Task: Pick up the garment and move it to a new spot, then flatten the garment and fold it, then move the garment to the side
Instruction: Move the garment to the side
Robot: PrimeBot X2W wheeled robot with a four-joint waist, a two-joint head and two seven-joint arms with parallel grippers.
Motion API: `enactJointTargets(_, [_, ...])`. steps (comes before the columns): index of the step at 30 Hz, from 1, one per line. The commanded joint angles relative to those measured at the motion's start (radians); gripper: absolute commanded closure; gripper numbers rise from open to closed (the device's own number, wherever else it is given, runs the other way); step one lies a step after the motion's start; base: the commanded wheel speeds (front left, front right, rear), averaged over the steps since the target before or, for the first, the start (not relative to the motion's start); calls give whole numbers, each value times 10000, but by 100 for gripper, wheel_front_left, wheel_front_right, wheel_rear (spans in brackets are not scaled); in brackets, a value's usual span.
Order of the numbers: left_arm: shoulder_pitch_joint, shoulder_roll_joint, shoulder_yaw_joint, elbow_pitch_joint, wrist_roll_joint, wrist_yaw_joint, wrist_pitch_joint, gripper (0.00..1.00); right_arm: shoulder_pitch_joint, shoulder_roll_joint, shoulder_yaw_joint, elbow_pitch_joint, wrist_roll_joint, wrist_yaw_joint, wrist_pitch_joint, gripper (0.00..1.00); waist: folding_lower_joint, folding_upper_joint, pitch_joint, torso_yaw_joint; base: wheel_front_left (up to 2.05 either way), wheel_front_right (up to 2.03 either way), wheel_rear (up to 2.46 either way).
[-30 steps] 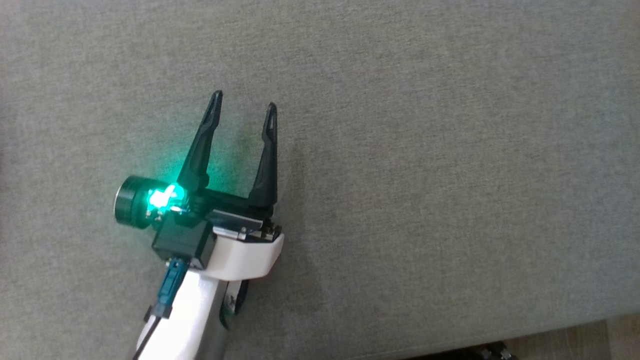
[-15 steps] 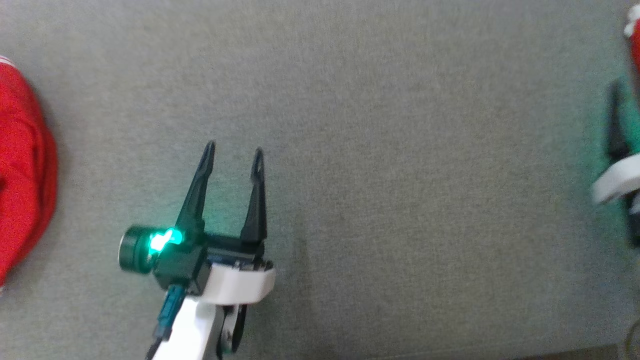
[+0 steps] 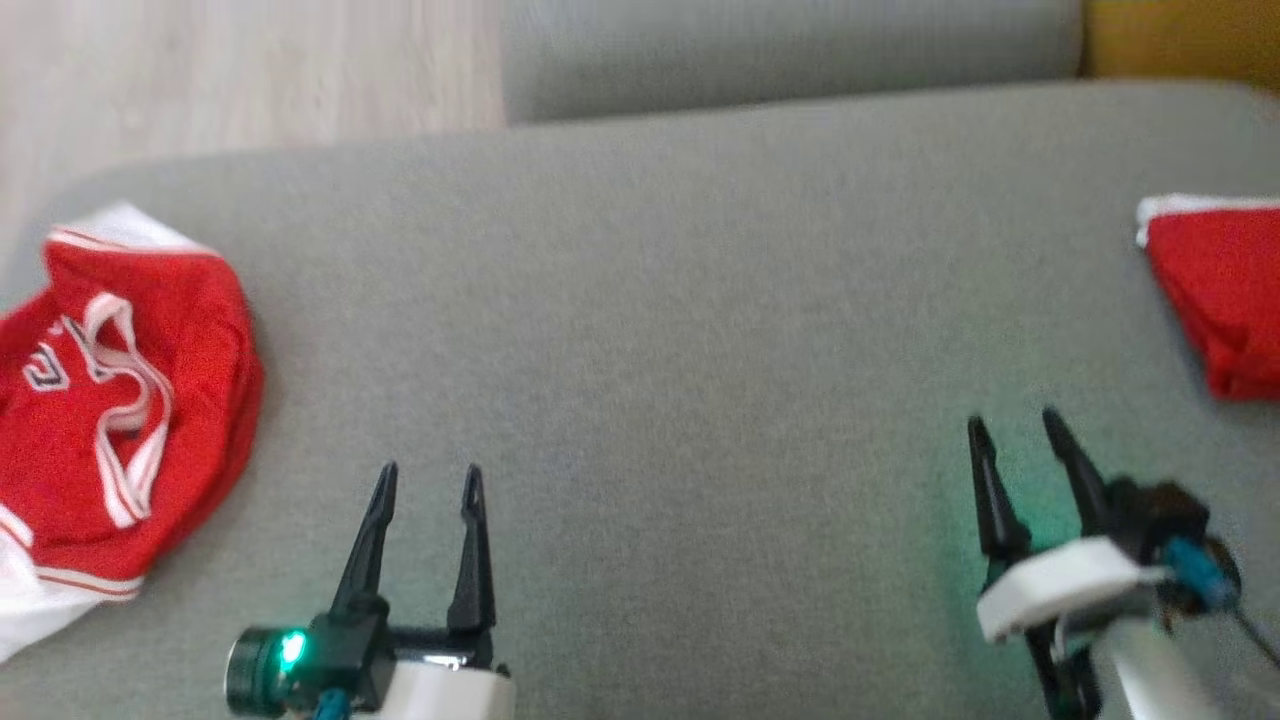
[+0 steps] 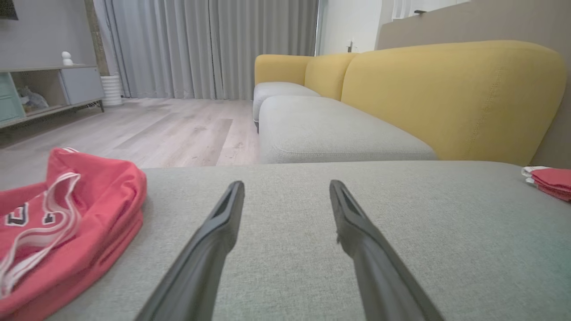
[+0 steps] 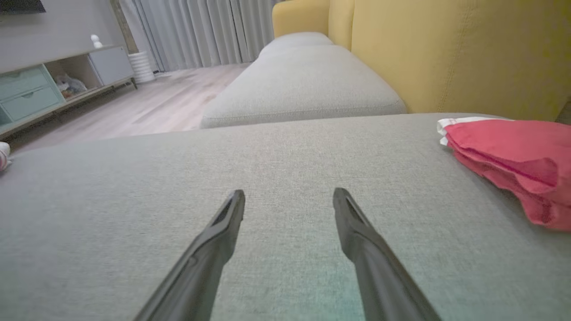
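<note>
Garment (image 3: pixel 1215 300) lay folded at the right end of the cushion (image 3: pixel 650 350); our right gripper (image 3: pixel 1012 422) had just let go and, like the left gripper (image 3: pixel 430 475), stood spread, empty. Crumpled jersey (image 3: pixel 110 400) waited left.

Soft even daylight — slight motion blur (green LED glow)
</note>
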Motion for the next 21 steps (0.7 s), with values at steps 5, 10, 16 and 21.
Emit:
enactJointTargets(5, [185, -9, 652, -598, 113, 140, -49, 0, 868, 242, 351, -1275, 8, -9, -133, 0, 4, 0, -1117, 330, 0, 0, 0])
enactJointTargets(10, [730, -9, 834, -916, 188, 118, -49, 0, 1751, 407, 380, -2182, -209, -9, -134, 0, 4, 0, -1490, 364, 0, 0, 0])
enactJointTargets(16, [1239, -9, 967, -1276, 374, -61, -49, 0, 2247, 494, 642, -2627, -267, -9, -134, 0, 4, 0, -1726, 347, 0, 0, 0])
enactJointTargets(21, [1407, -9, 1025, -1336, 404, -13, -49, 0, 2423, 531, 676, -2758, -317, -9, -135, 0, 4, 0, -1813, 376, 0, 0, 0])
